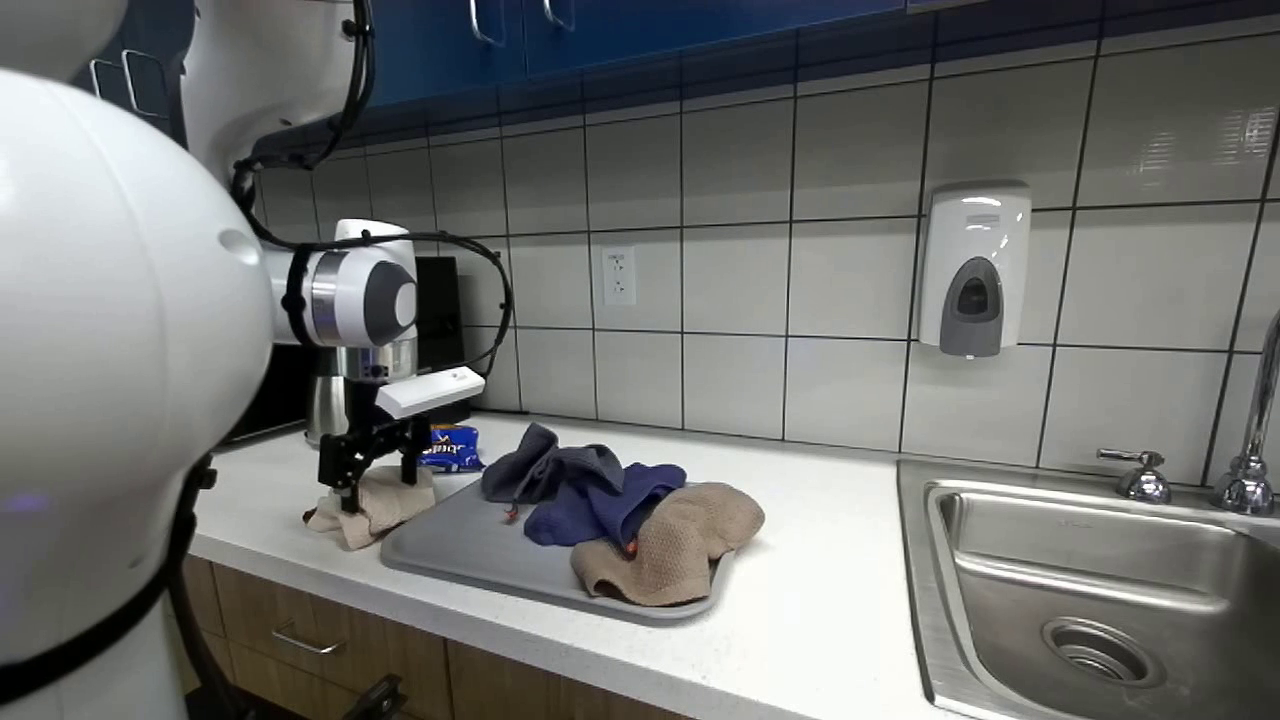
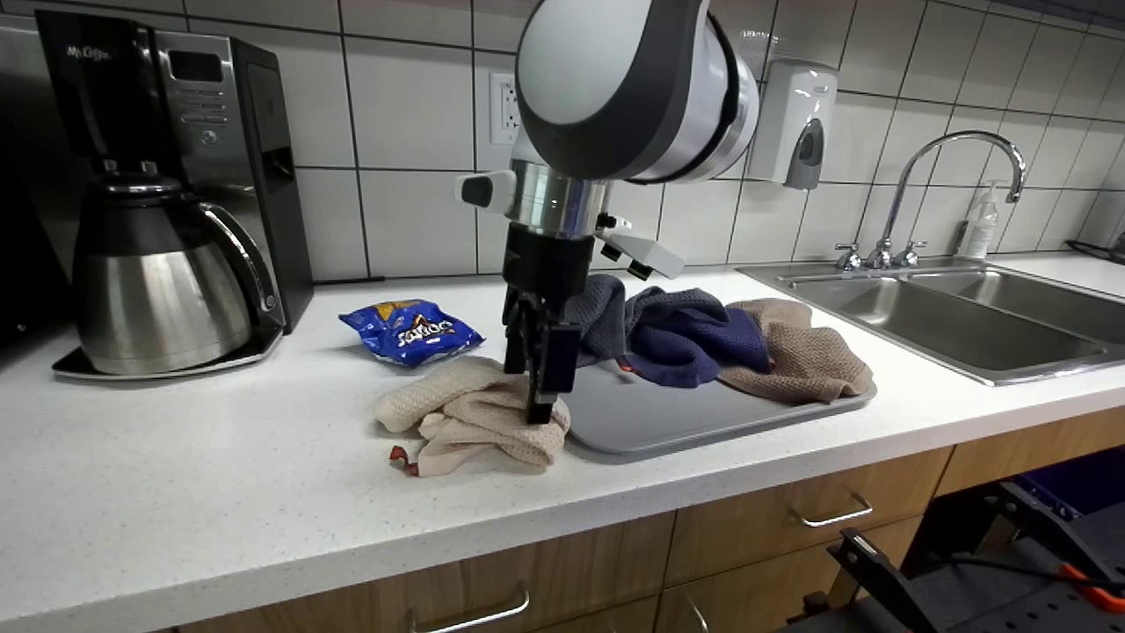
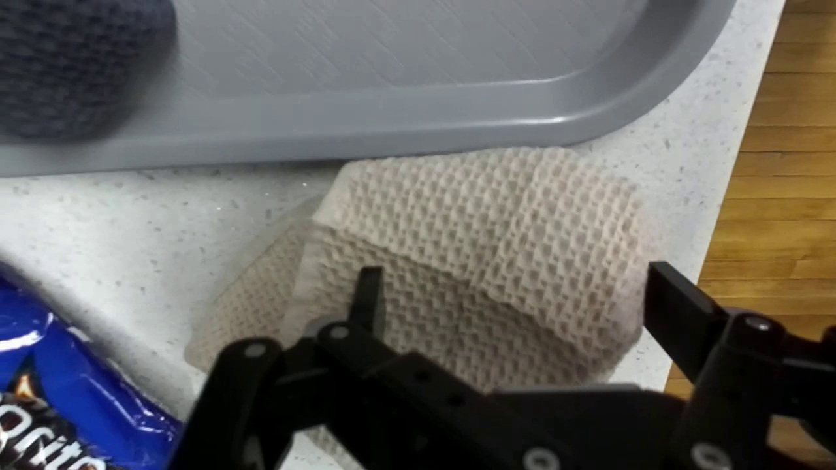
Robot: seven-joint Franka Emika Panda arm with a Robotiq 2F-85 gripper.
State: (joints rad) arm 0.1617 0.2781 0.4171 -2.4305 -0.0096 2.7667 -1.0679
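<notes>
Because the gripper point(image 3: 513, 281) hung with its jaws spread wide about a fold of the beige cloth point(image 2: 483, 418), nothing appeared pinched, though whether a fingertip touched the weave could not be told. The cloth lay crumpled on the white counter point(image 2: 220, 466), its fold hard by the gray tray point(image 3: 326, 124). In the wrist view one finger stood over the fabric and its mate just beyond the fold, toward the counter's front edge; closing too high risked catching only a top layer, or slipping off it altogether. Too deep a descent risked jamming the tips against the counter, and a low sideways move might have struck the tray's rim. Behind the cloth sat the blue chip bag point(image 2: 413, 332), near enough to be nudged by a backward drag. Only a narrow strip of counter separated cloth from front edge, while a broader stretch reached toward the carafe point(image 2: 167, 299). On the tray, bare surface showed at the front corner nearest the cloth, short of the slate cloth point(image 1: 560, 475), navy cloth point(image 1: 605, 510) and brown cloth point(image 1: 690, 530)
</notes>
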